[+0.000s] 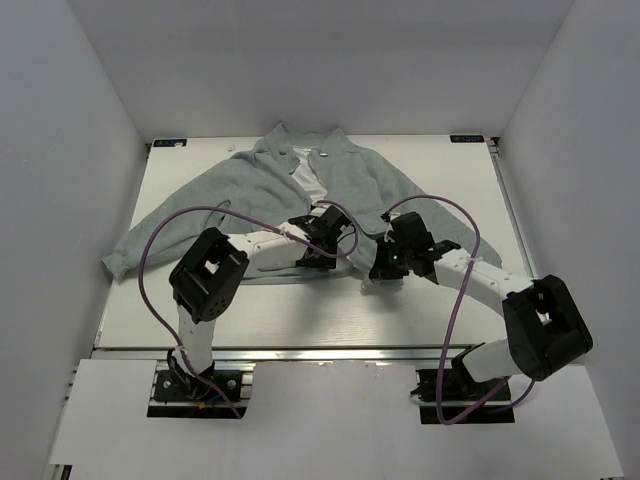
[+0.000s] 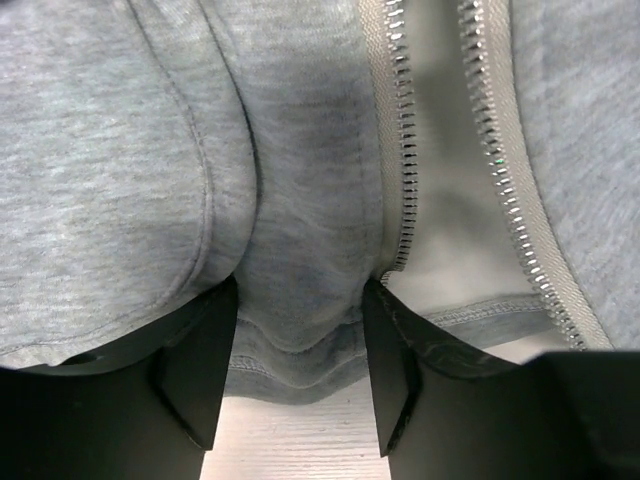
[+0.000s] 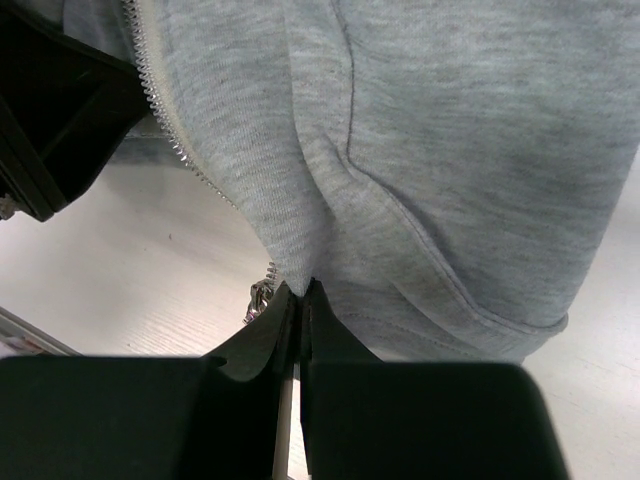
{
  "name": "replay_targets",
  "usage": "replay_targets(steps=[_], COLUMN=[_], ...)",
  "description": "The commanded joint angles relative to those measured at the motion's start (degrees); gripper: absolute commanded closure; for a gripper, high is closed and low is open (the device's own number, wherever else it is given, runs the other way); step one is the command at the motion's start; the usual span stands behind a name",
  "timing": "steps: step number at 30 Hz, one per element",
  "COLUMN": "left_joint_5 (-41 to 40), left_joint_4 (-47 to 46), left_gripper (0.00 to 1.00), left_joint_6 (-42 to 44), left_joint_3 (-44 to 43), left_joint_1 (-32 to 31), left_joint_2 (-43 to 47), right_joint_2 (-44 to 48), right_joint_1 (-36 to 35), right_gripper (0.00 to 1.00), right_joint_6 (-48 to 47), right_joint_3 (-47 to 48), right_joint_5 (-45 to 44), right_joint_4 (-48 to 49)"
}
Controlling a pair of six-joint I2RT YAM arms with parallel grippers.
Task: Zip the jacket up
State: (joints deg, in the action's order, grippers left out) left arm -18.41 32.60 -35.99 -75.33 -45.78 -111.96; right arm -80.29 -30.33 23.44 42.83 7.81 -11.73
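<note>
The light grey-green fleece jacket with a stand-up collar (image 1: 300, 180) lay front-up and unzipped on the white counter (image 1: 300, 312), collar toward the far edge, hem toward the arms. Both arms worked at the hem near the centre opening.

The right jaws were closed on the bottom corner of one front panel, with a small silver metal zipper piece (image 3: 260, 300) showing just beside the pinch. The left jaws stood apart astride a bunched fold of the other panel's hem, one black finger (image 2: 200, 370) on each side. Whether they pressed the cloth or merely flanked it could not be told.

The two rows of silver zipper teeth (image 2: 405, 150) (image 2: 510, 170) lay apart, with pale lining between them. That looked like the chief risk: the bottom ends did not appear to be engaged, so pulling upward would likely only drag the fleece along the counter. The left hold took soft cloth beside the teeth, not the tape itself, so the fold could slip out, or the panel could twist and misalign the rows. The right pinch, so near the corner's edge, could also lose the fabric under tension.
</note>
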Motion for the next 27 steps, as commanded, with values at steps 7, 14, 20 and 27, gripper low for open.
replay_targets(steps=[7, 14, 20, 27], left_joint_5=[-1.2, -1.8, -1.5, 1.9], left_joint_4=[1.2, 2.3, 3.3, 1.4], left_gripper=[0.50, 0.53, 0.45, 0.43], left_joint_6=[-0.8, -0.6, 0.7, 1.0], left_joint_3=[1.4, 0.5, -0.4, 1.8], left_joint_1=[0.2, 0.3, 0.2, 0.3], left_joint_2=[4.5, 6.7, 6.8, 8.5], right_joint_2=[-2.0, -4.0, -5.2, -6.2], right_joint_1=[1.7, 3.5, 5.1, 5.2], right_gripper=[1.00, 1.00, 1.00, 1.00], right_joint_6=[0.3, 0.1, 0.1, 0.2], right_joint_3=[-0.7, -0.2, 0.3, 0.1], right_joint_5=[-1.8, -2.4, -2.6, -1.7], right_joint_4=[1.7, 1.4, 0.7, 1.4])
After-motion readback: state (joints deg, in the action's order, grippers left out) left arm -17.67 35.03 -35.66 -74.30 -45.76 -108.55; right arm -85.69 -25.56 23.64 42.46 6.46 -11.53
